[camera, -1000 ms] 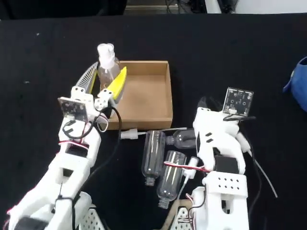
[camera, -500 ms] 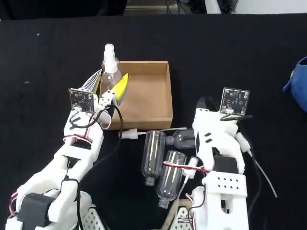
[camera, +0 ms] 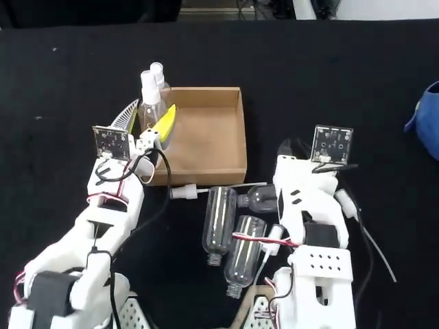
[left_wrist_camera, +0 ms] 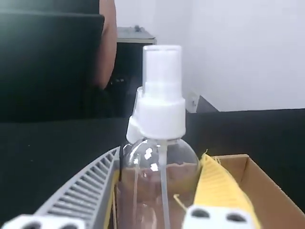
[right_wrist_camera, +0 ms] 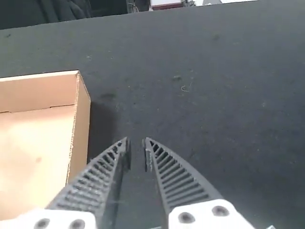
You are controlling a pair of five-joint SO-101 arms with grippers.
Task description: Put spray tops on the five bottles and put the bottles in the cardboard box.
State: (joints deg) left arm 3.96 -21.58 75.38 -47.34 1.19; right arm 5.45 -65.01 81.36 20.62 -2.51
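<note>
My left gripper (camera: 152,111) is shut on a clear bottle (camera: 149,108) that carries a white spray top (left_wrist_camera: 157,102). It holds the bottle upright over the back left corner of the cardboard box (camera: 206,175). A second white top (camera: 158,68) shows close behind it. Two uncapped bottles (camera: 219,219) (camera: 245,257) lie in front of the box, and a third (camera: 263,197) is partly hidden by the right arm. Loose spray tops lie at the box's front wall (camera: 184,192) and beside the right arm (camera: 273,240). My right gripper (right_wrist_camera: 137,143) is shut on nothing, right of the box (right_wrist_camera: 38,119).
The box floor (left_wrist_camera: 248,176) is bare where it shows. A blue object (camera: 429,123) sits at the table's right edge. The black table stretches open behind and to the right of the box. Cables trail from both arms.
The left arm has moved down and pushed forward a little with the bottle, and the bottle's top has shifted slightly left. The right arm has hardly moved.
</note>
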